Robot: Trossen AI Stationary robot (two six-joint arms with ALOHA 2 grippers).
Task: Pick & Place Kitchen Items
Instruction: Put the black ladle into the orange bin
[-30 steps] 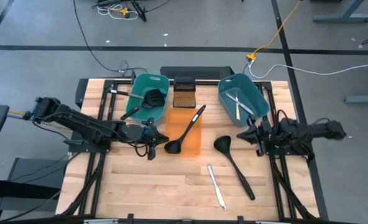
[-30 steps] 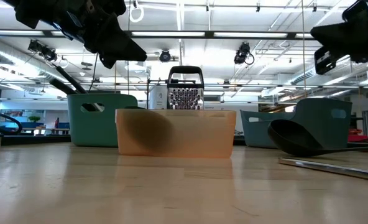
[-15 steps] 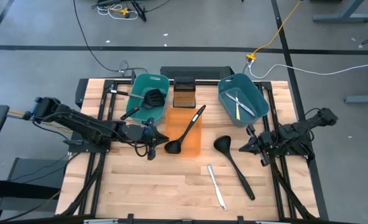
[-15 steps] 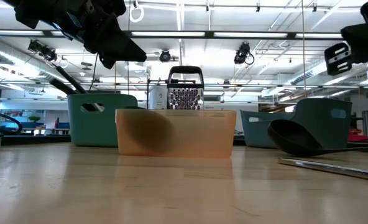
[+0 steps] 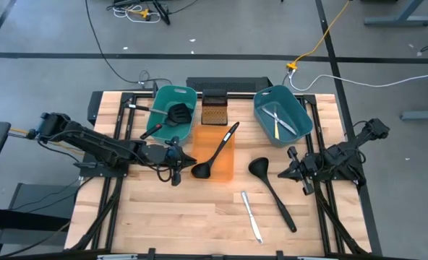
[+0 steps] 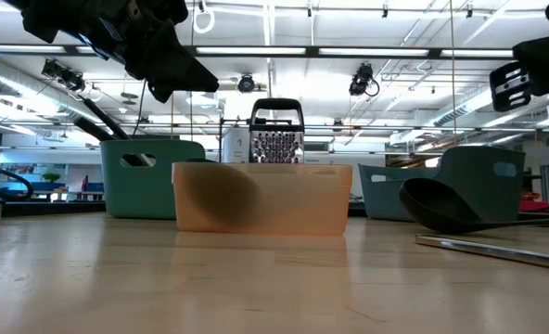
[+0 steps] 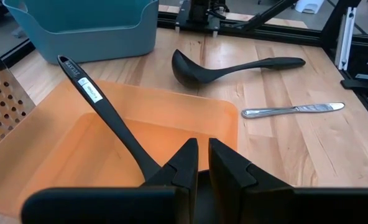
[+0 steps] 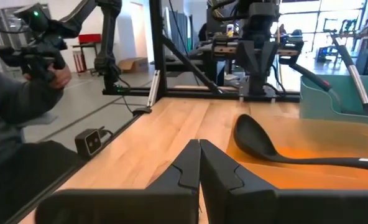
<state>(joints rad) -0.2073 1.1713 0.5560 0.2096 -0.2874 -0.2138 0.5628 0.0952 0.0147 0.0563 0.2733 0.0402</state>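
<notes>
The left gripper [image 7: 199,163], jaws nearly pressed together and empty, hangs over the ladle [image 7: 112,124] propped in the orange tub [image 7: 224,124], while the right gripper [image 8: 199,163], jaws pressed together, waits empty.

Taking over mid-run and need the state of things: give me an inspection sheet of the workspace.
Surface: wooden table, bare at the front left.
Job's things: ladle lying across the orange tub; second ladle and a silver knife on the wood; spatula in the teal tub; utensils in the blue-grey tub.
Clutter: box grater between the tubs.
Grippers: left gripper beside the orange tub, nearly shut, empty; right gripper near the second ladle, shut, empty.
Cables: several on the floor behind the table.
Surroundings: a person's arm in the right wrist view.
</notes>
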